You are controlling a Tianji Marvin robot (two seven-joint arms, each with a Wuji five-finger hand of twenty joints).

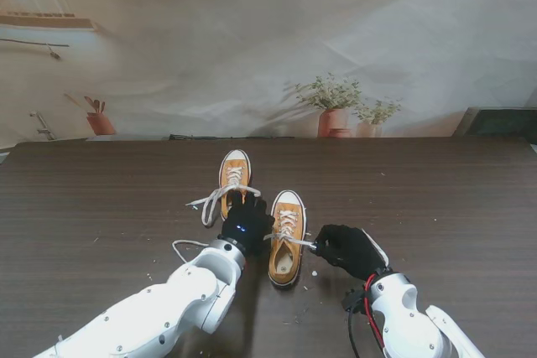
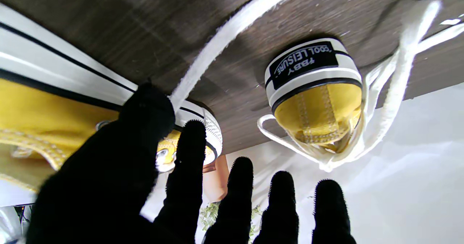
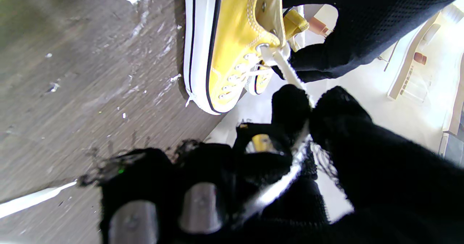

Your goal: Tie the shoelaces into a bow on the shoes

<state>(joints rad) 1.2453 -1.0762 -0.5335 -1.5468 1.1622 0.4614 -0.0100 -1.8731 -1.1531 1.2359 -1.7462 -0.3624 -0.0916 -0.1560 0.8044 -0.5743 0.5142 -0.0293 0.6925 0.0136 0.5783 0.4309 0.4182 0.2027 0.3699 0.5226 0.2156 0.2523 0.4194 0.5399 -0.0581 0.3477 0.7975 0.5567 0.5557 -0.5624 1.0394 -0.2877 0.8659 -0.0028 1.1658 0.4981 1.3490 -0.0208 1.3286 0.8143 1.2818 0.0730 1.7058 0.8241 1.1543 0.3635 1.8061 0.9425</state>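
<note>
Showing two shoes (image 1: 260,215), right hand (image 1: 348,249) seemingly pinching lace (image 3: 290,73)

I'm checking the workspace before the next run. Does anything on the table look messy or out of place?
Yes. Small white scraps litter the dark table around the nearer shoe. The farther shoe has its laces already tied in a bow.
</note>
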